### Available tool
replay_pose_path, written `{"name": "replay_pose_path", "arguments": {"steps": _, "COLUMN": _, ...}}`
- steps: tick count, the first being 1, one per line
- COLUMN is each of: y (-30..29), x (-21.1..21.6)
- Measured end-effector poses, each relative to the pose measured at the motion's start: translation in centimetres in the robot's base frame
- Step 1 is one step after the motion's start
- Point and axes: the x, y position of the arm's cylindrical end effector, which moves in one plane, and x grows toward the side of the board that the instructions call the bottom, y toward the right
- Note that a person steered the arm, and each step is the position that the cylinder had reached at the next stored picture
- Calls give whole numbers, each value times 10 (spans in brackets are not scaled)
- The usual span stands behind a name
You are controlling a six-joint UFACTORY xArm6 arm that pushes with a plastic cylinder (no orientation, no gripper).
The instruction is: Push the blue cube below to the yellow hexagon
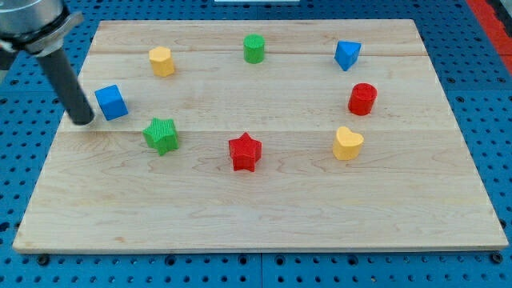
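A wooden board is laid over a blue pegboard surface and fills most of the view.

The dark rod is seen descending from the view's top left; my tip is set on the board near its left edge, just left of the blue cube — close beside it, though contact cannot be confirmed. No pincer is carried by the arm, so nothing is held.

Blocks, seven listed:
- blue cube, at the view's left, below and to the left of the yellow hexagon, the two apart
- green star, just below and right of the cube
- red star, lower centre
- yellow heart, lower right
- red cylinder, above the heart
- blue block of angular shape, top right
- green cylinder, top centre
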Motion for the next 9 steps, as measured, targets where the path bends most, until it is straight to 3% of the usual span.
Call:
{"name": "replay_pose_path", "arguments": {"steps": 3, "y": 47, "x": -44}}
{"name": "replay_pose_path", "arguments": {"steps": 4, "y": 6, "x": -56}}
{"name": "replay_pose_path", "arguments": {"steps": 6, "y": 70, "x": -67}}
{"name": "replay_pose_path", "arguments": {"steps": 7, "y": 60, "x": -87}}
{"name": "replay_pose_path", "arguments": {"steps": 9, "y": 106, "x": -88}}
